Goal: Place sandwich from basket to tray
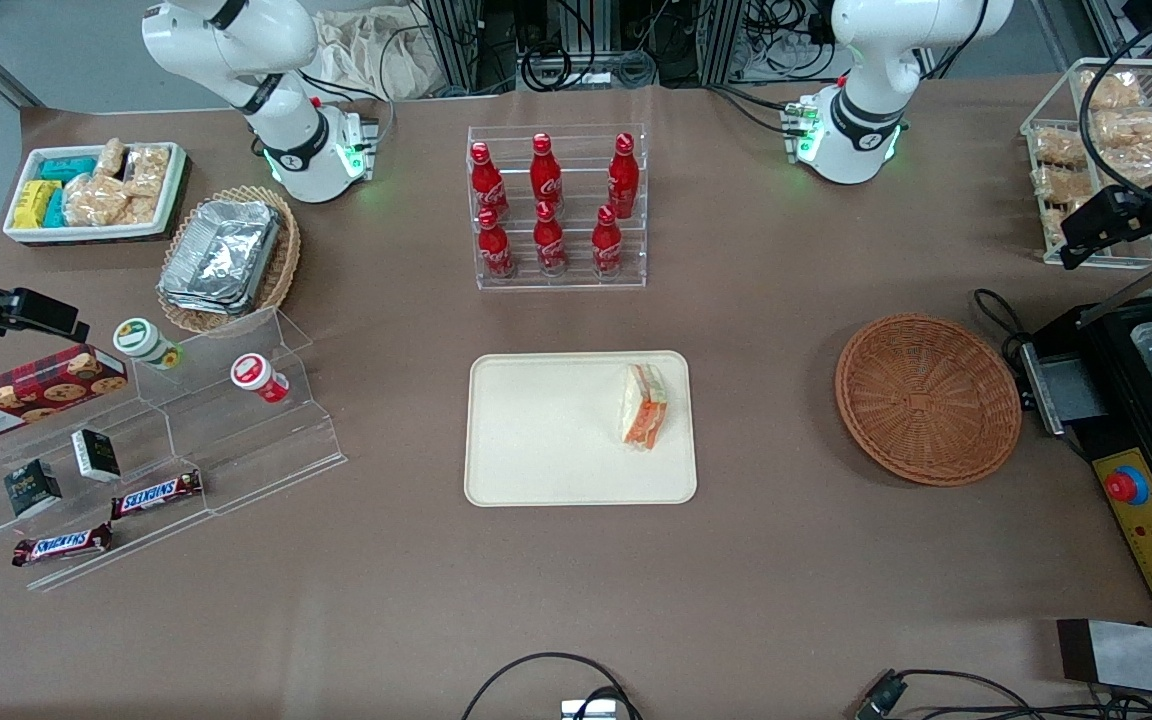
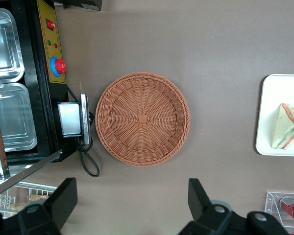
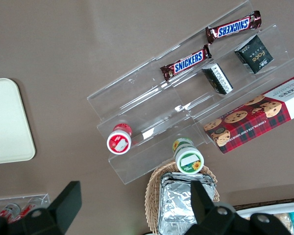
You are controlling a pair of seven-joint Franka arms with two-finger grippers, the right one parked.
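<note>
Hand (image 2: 130, 208) raised above the tabletop (image 1: 786, 560), looking straight down, fingers (image 2: 63, 198) spread wide and holding nothing; sandwich (image 1: 643, 406) lying on the tray (image 1: 546, 440) near its edge toward the basket (image 1: 928, 398), long axis running toward the front camera, orange filling edge nearest it.

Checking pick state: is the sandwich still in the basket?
No, the basket is empty under the open gripper; the sandwich lies on the tray.
</note>
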